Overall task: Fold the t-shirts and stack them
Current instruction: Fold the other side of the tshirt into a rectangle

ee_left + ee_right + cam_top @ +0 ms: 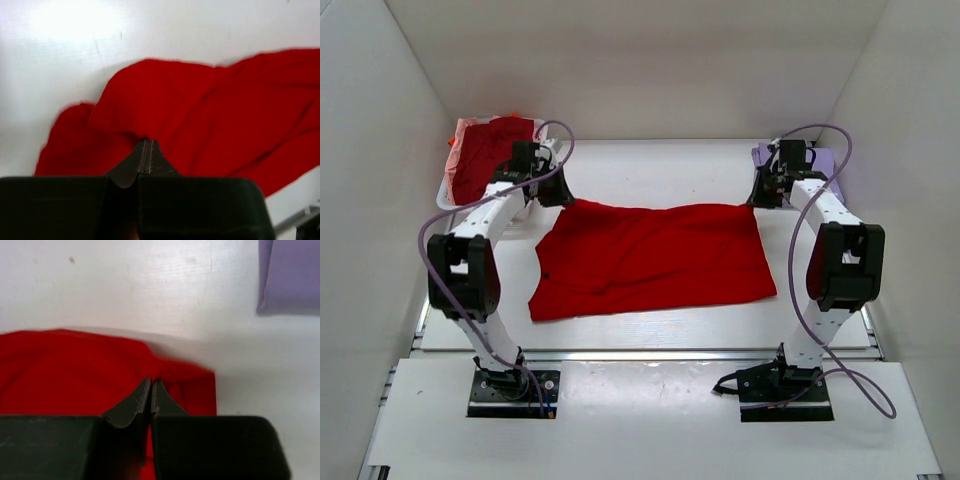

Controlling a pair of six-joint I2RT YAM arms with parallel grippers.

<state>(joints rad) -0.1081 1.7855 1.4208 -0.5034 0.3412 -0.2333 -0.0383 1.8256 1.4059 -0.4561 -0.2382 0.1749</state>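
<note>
Red t-shirt (655,255) lies spread open and wrinkled across the middle of the white table (650,170). At its far left corner, the left gripper (145,149) has its fingers pressed together on a fold of the red cloth. The cloth rises in a soft hump just beyond the tips. At the red shirt's far right corner, the right gripper (151,389) is likewise clamped on the red fabric, close to the edge.

Just beyond the red shirt's far left corner sits a white plastic basket (447,192). A dark maroon t-shirt (485,160) is bunched inside it, with pink cloth (470,128) showing at the basket's far rim.

Beyond the red shirt's far right corner, and apart from it, a pale lavender t-shirt (290,275) lies folded flat on the table.
</note>
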